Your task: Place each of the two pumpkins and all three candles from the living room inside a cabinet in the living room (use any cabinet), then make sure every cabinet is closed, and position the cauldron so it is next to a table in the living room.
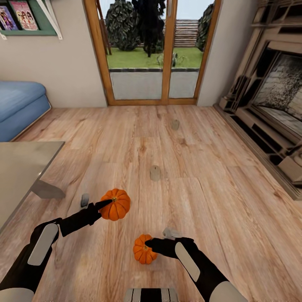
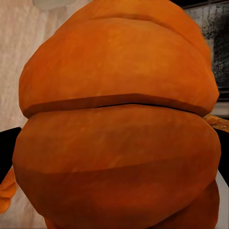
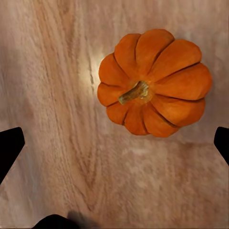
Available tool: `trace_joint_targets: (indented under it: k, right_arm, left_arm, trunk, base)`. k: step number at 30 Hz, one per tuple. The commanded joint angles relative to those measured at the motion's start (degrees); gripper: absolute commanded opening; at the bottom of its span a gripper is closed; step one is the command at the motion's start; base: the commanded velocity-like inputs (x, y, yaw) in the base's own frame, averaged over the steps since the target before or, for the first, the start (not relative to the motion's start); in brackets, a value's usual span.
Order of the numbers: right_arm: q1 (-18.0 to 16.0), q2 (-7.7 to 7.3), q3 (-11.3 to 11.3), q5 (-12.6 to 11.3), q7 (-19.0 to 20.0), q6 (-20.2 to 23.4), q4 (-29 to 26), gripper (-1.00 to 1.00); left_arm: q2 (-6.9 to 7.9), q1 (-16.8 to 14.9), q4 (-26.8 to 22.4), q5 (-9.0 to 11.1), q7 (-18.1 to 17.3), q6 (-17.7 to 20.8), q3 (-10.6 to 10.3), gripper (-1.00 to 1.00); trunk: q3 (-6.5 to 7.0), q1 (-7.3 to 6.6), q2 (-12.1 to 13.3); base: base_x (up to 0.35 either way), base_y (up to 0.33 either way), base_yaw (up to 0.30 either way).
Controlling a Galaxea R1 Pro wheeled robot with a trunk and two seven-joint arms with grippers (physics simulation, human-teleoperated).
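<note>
— What's closest to us?

— The small pumpkin [image 1: 143,249], sitting on the plank floor [image 1: 218,201] just ahead of the robot. The right claw [image 1: 152,243] hangs right at it, and in the wrist view its two black fingertips [image 3: 10,149] stand wide apart with the pumpkin [image 3: 152,88] lying free on the floor between and beyond them, stem up. So that claw is spread and grips nothing.

— And the left one?

— The left claw [image 1: 110,204] is pinching the big pumpkin [image 1: 115,204]; one dark finger lies across its side. From that wrist the orange ribs [image 2: 119,129] take up nearly everything, with black fingertips [image 2: 7,152] just at either edge.

— Is that pumpkin off the floor?

— I can't tell from here.

— Any candles?

— Further out, one stands alone mid-floor, and one more [image 1: 175,124] stands well beyond that, toward the glass doors [image 1: 153,50].

— What else is in the room?

— A blue sofa [image 1: 19,105] far left and the fireplace [image 1: 272,96] along the right wall.
</note>
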Motion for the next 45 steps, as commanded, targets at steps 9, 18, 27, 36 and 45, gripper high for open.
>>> trace_joint_targets:
  k: [9,18,27,36,45]
  right_arm:
    - [-0.03,-0.2,-4.28,-0.75,2.61,-0.04,-0.1,1.0]
    - [-0.34,-0.25,-7.38,-0.32,2.5,-0.02,-0.26,1.0]
    - [-0.38,-1.09,-7.57,-0.56,2.76,-0.02,-0.42,1.0]
    - [-0.38,-1.2,-7.56,-0.72,2.89,-0.02,-0.57,1.0]
    - [-0.38,-1.16,-7.56,-0.67,2.92,-0.02,-0.61,1.0]
  left_arm:
    - [0.12,-0.04,0.0,0.09,-0.4,0.45,0.19,-1.0]
    - [0.13,0.04,0.01,0.1,-0.41,0.48,0.35,-1.0]
    - [0.15,0.04,-0.07,0.14,-0.42,0.62,0.42,-1.0]
    - [0.39,0.51,-5.08,0.15,-11.01,3.24,0.42,-1.0]
    - [0.62,5.11,-17.04,3.54,-19.26,3.87,0.4,-1.0]
  trunk:
    - [-2.04,0.22,-0.14]
    - [-4.04,0.45,-0.26]
    - [-6.03,0.68,-0.38]
    - [-8.02,0.91,-0.5]
    - [-10.02,1.15,-0.62]
  base:
    - [0.0,0.0,0.0]
    - [0.0,0.0,0.0]
    - [0.0,0.0,0.0]
    - [0.0,0.0,0.0]
    - [0.0,0.0,0.0]
